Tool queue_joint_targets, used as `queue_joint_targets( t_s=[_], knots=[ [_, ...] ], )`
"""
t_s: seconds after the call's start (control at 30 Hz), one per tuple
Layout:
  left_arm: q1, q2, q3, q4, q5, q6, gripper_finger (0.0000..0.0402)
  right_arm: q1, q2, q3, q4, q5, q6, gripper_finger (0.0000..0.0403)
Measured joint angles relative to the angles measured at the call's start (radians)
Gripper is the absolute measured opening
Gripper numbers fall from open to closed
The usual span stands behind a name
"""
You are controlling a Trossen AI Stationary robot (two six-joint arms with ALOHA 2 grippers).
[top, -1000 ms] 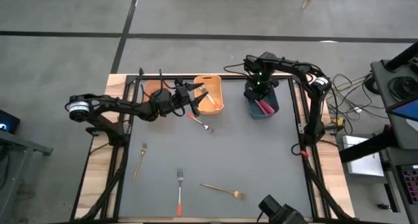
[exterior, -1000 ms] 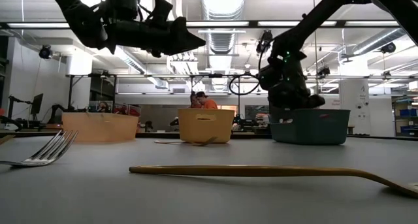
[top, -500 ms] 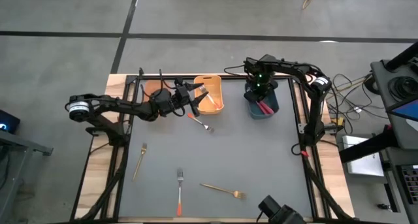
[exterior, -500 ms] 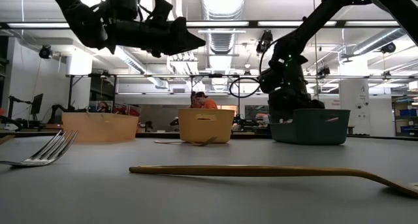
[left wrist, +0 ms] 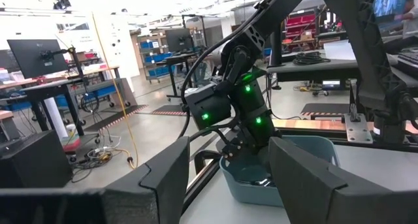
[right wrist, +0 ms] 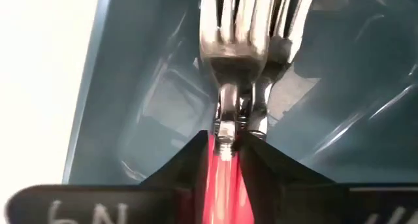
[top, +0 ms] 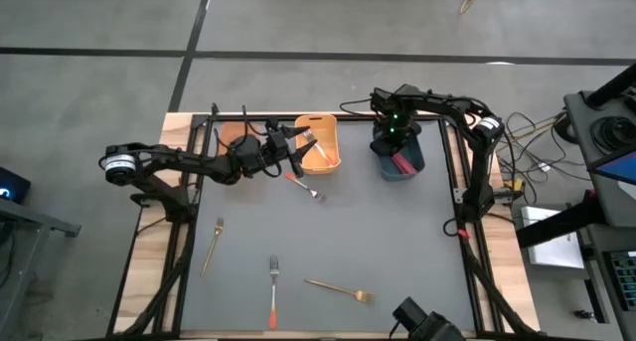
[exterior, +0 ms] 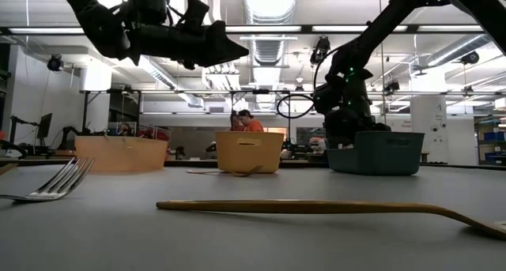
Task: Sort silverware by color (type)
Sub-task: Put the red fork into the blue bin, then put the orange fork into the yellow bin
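My right gripper (top: pixel 397 142) points down into the blue bin (top: pixel 415 164), opening to let go of a red-pink-handled fork (right wrist: pixel 230 87). More red-pink forks (top: pixel 402 165) lie in that bin. My left gripper (left wrist: pixel 225 185) stands open and level with nothing between its fingers, held above the table by the orange bin (top: pixel 320 154). Flat on the table lie an orange-handled fork (top: pixel 304 187), a gold fork (top: pixel 212 245), a second orange-handled fork (top: pixel 272 293) and a second gold fork (top: pixel 339 288). My right gripper's two fingers have opened around the fork's red-pink handle (right wrist: pixel 225 175), close to where the handle meets the silver neck. The fingers come from above and point down. The fork lies inside the blue bin, its tines (right wrist: pixel 230 15) beside those of another fork.
A brown bin (top: pixel 233 135) stands left of the orange bin along the far edge. In the low view the nearest gold fork (exterior: pixel 316 208) lies across the foreground and a fork's tines (exterior: pixel 55 184) show at the left. A person sits in the room behind.
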Motion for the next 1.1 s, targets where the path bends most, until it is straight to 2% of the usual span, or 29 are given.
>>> queue_joint_targets(
  t_s=[0.13,0.3,0.7,0.87,1.1],
  knots=[
    [0.0,0.0,0.0,0.0,0.0,0.0,0.019,0.0,-0.002,0.0,-0.001,0.0,0.004,0.011],
    [0.0,0.0,0.0,-0.002,0.0,0.0,0.019,0.0,-0.029,0.0,-0.005,0.004,0.005,0.0127],
    [-0.002,-0.008,0.001,-0.016,0.001,-0.019,0.019,0.04,-0.209,0.0,0.022,0.002,0.023,0.0115],
    [-0.004,-0.063,0.001,-0.166,0.002,-0.056,0.019,0.113,-0.306,-0.02,0.132,0.002,0.021,0.0108],
    [-0.02,-0.174,0.001,-0.46,0.004,-0.069,0.019,0.237,-0.459,-0.126,0.348,0.002,0.022,0.0095]
  ],
)
